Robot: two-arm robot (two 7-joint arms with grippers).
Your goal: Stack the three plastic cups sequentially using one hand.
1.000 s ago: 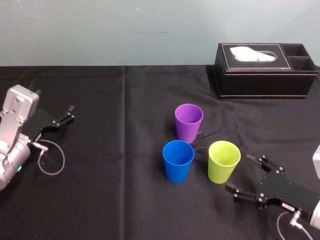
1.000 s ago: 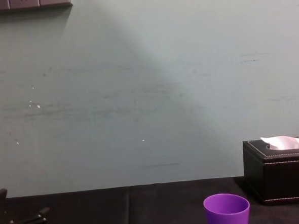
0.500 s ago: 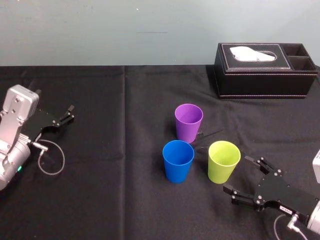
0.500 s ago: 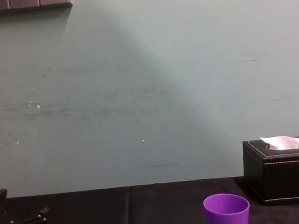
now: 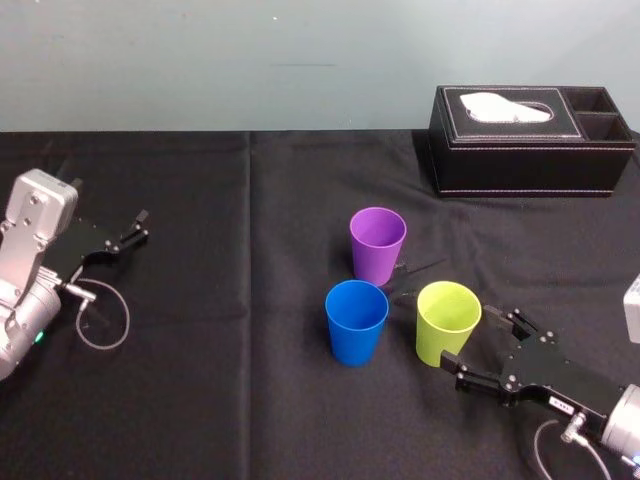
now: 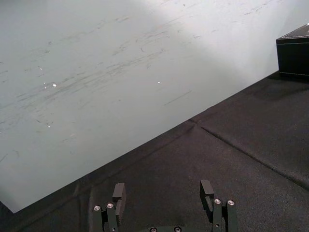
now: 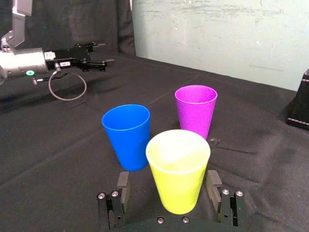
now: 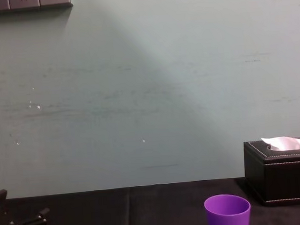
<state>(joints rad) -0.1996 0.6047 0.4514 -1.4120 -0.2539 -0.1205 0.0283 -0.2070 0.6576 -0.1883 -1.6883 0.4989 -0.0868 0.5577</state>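
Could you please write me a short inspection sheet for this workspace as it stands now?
Surface: black cloth over the table, creased, nothing spilled.
Job's things: purple cup, blue cup and lime green cup all upright, apart, unstacked.
Clutter: black tissue box at the back right.
Grippers: right gripper open, jaws either side of the lime green cup, not closed on it; left gripper open, parked at the table's left.
Cables: grey cable loop beside the left wrist; second cable at the right wrist.
Surroundings: pale wall behind the table.
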